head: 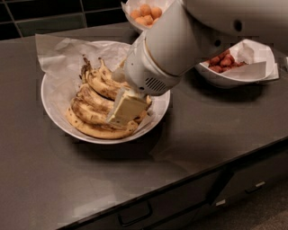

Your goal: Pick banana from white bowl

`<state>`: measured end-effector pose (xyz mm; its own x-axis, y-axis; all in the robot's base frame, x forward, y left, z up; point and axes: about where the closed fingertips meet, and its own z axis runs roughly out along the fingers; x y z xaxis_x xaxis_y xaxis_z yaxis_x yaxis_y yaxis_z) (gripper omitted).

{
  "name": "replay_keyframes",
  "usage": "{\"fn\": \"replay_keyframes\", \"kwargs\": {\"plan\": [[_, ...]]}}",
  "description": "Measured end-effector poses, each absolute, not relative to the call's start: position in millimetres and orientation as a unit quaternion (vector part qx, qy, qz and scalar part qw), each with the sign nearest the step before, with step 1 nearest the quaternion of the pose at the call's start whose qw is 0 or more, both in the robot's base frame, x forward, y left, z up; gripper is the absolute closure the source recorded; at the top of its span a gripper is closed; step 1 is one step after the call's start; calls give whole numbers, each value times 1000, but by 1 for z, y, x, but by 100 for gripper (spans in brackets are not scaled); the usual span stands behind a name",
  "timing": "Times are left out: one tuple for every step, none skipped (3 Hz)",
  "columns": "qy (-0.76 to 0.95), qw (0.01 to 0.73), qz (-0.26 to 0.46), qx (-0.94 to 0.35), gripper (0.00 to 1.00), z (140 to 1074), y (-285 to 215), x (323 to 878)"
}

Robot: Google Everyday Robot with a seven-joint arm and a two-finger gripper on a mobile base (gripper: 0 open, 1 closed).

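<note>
The wide white bowl (54, 112) with a crumpled paper liner sits at the left of the dark counter and holds several brown-mottled bananas. The brownest banana (96, 81), with a blackened stem, lies at the top of the pile. My gripper (122, 92) is above the bowl, over the right end of the pile. One cream finger (126, 108) hovers over the lower bananas and the other finger (118, 75) shows behind the brown banana. The fingers stand apart, with the banana's right end below them. The arm hides the bowl's right side.
A smaller white bowl of orange fruit (145, 11) stands at the back. Another white bowl of red fruit (225, 63) stands at the right, close under the arm. The counter's front edge runs along the bottom, with drawers (135, 213) below.
</note>
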<state>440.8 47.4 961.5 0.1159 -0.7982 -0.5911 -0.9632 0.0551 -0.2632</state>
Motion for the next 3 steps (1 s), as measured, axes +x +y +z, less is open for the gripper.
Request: {"fn": "replay_keyframes", "kwargs": {"plan": [[651,321,106,-679,38,955,48,438],[634,329,113,-691,33,956,54,437],[631,331,112,-693,39,958,54,436]]}}
